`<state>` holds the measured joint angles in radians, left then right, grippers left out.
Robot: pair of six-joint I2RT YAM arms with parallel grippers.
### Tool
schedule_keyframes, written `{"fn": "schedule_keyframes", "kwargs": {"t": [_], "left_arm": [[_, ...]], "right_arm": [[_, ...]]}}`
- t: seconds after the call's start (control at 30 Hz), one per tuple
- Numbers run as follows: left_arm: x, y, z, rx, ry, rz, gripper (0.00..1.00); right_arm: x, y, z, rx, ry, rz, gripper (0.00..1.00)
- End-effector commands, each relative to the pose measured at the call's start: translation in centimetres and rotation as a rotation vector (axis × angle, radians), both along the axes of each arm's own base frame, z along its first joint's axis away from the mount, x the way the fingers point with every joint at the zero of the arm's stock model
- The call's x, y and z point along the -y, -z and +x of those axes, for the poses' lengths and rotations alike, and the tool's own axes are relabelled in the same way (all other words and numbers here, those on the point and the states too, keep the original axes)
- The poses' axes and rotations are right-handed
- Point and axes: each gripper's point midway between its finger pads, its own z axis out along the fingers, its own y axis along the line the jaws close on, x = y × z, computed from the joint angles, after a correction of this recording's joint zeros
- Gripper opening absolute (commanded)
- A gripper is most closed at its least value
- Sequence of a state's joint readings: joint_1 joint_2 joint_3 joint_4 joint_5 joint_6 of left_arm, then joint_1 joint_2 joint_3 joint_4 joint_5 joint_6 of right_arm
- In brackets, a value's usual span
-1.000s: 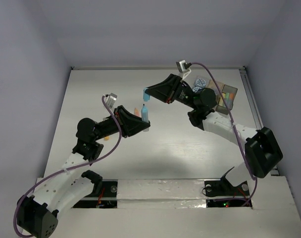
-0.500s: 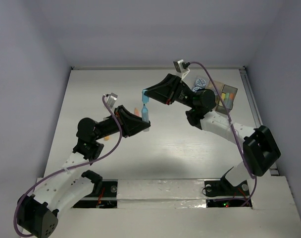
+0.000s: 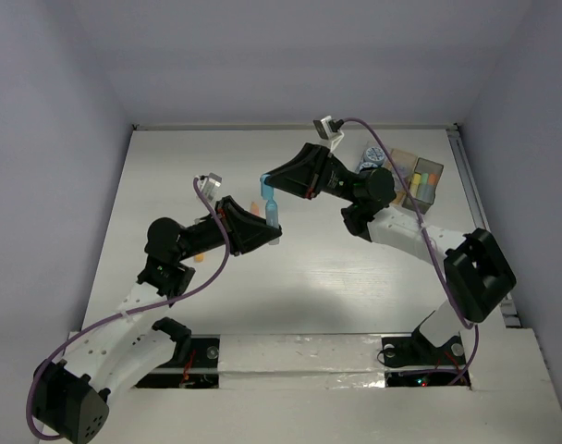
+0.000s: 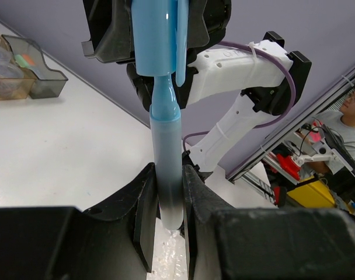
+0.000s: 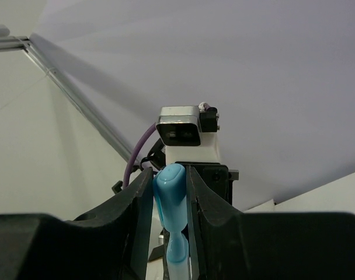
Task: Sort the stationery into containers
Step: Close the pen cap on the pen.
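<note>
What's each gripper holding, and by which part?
One blue marker, shared: the left gripper clamps the barrel's lower end, and the right gripper clamps the cap at the top.

- The top view is bright and evenly lit from overhead. The white table [image 3: 355, 287] shows a soft sheen near its middle.
- The shadows on it are faint, grey and soft-edged.
- The walls [image 3: 290, 55] carry a cool lavender cast.
- In the left wrist view, the left gripper's fingers [image 4: 143, 216] are nearly black and a little soft. The blue marker [image 4: 166, 146] is sharp, with a pale gloss streak.
- In the right wrist view, the right gripper's fingers [image 5: 139, 198] are underexposed against a bright wall [image 5: 253, 70].
</note>
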<state>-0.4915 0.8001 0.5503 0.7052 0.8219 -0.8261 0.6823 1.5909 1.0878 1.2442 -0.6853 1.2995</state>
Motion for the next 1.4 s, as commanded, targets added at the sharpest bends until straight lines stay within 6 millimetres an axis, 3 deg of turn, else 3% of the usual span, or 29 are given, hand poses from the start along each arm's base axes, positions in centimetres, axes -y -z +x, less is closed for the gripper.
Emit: {"fn": "schedule_keyframes", "kwargs": {"t": [0.0, 0.67, 0.9, 1.37], "left_arm": [[-0.3, -2.7, -0.6, 0.105, -0.006, -0.033, 0.0], [-0.9, -4.2, -0.6, 0.156, -0.057, -0.051, 0.0], [-1.2, -6.4, -0.8, 0.206, -0.072, -0.079, 0.0], [-1.8, -10.5, -2.0, 0.292, -0.077, -0.13, 0.0]], "right_arm": [[0.5, -1.4, -1.5, 0.072, -0.041, 0.053, 0.0], [0.9, 0.5, -3.7, 0.074, -0.137, 0.046, 0.0], [0.5, 1.7, -5.3, 0.084, -0.184, 0.024, 0.0], [0.2, 5.6, -5.9, 0.086, -0.151, -0.11, 0.0]]}}
